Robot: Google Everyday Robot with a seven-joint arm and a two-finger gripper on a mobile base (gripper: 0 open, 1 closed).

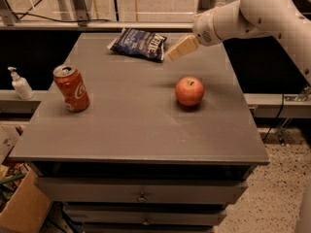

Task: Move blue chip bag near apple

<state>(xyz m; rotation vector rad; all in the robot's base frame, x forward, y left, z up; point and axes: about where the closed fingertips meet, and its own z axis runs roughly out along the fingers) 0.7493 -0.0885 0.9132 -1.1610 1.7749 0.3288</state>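
Observation:
The blue chip bag (139, 43) lies flat near the far edge of the grey table (136, 125). The apple (189, 91) stands upright right of the table's middle, well in front of the bag. My gripper (178, 50) hangs on the white arm coming from the upper right. It sits just right of the bag's right end, a little above the tabletop, behind the apple. It holds nothing that I can see.
A red soda can (72, 88) stands on the left side of the table. A white pump bottle (20, 84) stands on a ledge left of the table. Drawers (142, 193) are below the tabletop. A cardboard box (19, 208) sits on the floor at lower left.

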